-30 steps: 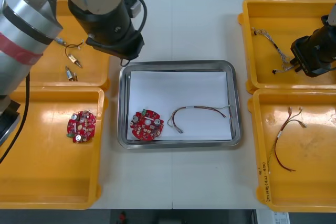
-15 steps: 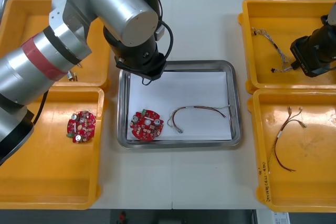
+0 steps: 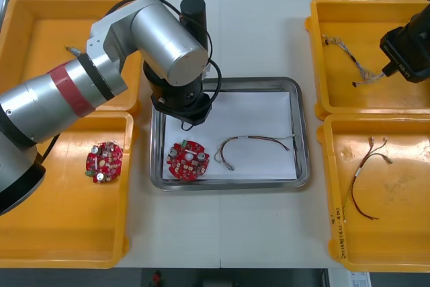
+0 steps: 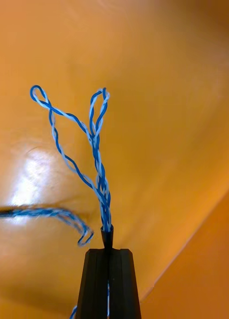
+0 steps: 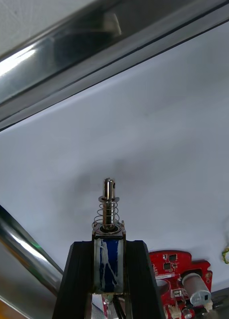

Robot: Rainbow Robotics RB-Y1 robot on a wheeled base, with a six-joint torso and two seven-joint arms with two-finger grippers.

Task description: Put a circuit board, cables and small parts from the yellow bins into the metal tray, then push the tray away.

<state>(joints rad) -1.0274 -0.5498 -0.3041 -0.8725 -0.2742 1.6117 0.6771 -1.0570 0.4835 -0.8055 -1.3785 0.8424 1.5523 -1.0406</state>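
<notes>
My left gripper (image 5: pixel 108 247) is shut on a small metal part (image 5: pixel 109 227) with a blue body, a spring and a pin. It hangs over the white inside of the metal tray (image 5: pixel 89 57), close above the red circuit board (image 5: pixel 180 276). In the front view the left gripper (image 3: pixel 183 113) is over the tray's (image 3: pixel 228 84) left part, just behind the circuit board (image 3: pixel 187 160). A thin cable (image 3: pixel 252 142) lies beside the board. My right gripper (image 4: pixel 108 255) is shut on the twisted blue and white cable (image 4: pixel 97 149) over the far right yellow bin (image 3: pixel 366 6).
A second circuit board (image 3: pixel 103 162) lies in the near left bin (image 3: pixel 67 233). The near right bin (image 3: pixel 396 233) holds a red and yellow cable (image 3: pixel 366 179). A small metal part (image 3: pixel 72 50) shows in the far left bin. My left arm covers much of that bin.
My left arm has swung from the far left bin to over the tray's left part. My right gripper has shut on the blue and white cable and moved up.
</notes>
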